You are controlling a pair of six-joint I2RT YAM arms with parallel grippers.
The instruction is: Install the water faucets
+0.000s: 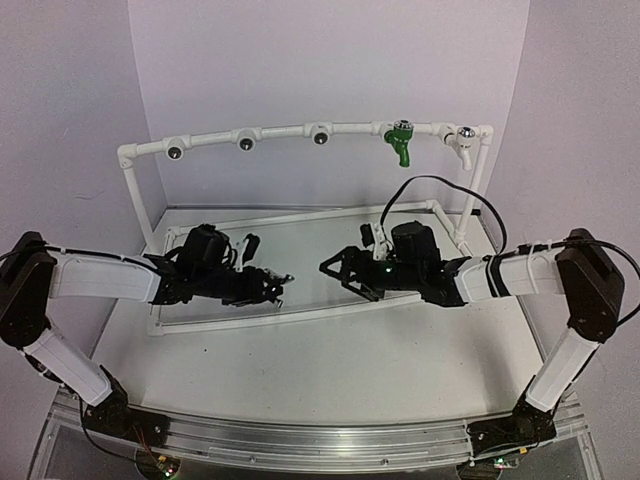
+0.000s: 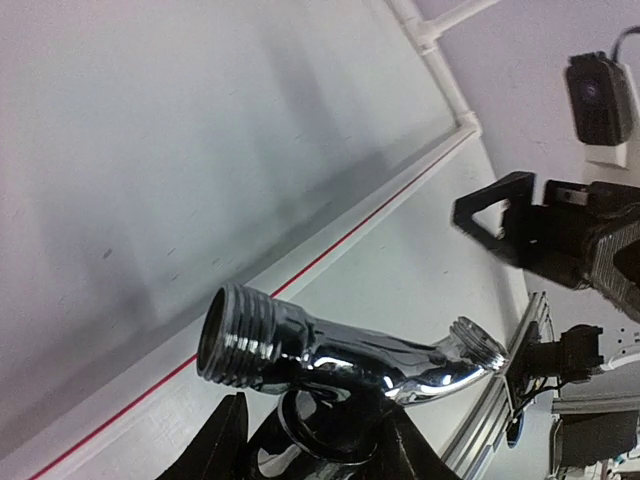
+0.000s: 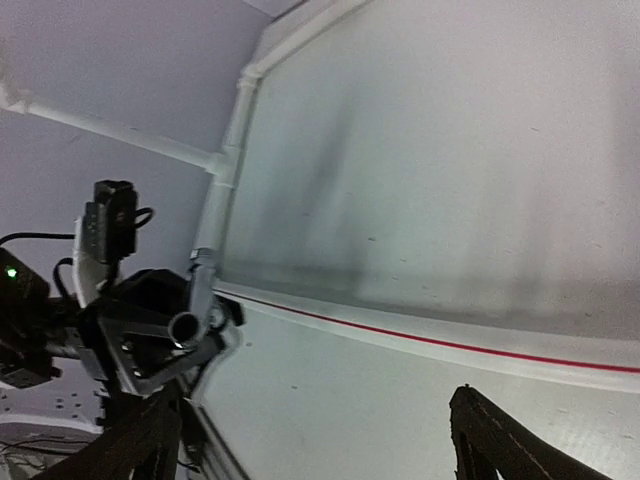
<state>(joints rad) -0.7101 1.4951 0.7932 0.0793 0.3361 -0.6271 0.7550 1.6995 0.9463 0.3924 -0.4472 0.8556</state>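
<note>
Text, labels, brands, numbers, signs: I can read none in any of my three views.

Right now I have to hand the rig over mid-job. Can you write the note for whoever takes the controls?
Left gripper: fingers closed on the silver faucet, threaded end free.
Right gripper: open, empty, facing the left one.
Done: green faucet and white faucet sit at the right end of the pipe frame.
Left: three sockets are bare; the silver faucet likely goes into one.
</note>
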